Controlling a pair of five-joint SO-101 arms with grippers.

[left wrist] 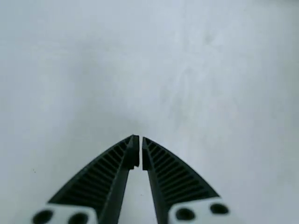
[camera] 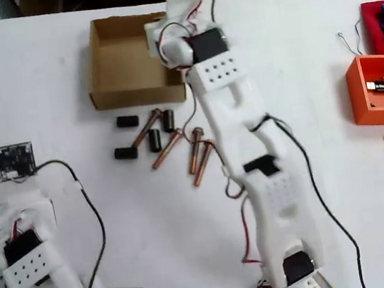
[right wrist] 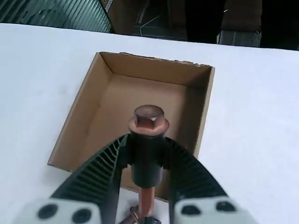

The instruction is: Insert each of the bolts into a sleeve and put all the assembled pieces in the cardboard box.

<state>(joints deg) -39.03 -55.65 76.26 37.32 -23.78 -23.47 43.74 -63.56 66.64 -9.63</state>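
Bolt copper; sleeve black; cardboard box brown; table white; bin orange; right hand black, ribbed.

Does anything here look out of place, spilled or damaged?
Nothing looks damaged or spilled. The loose bolts and sleeves lie jumbled beside the cardboard box. The small circuit board is the camera on my left arm, not a stray item.
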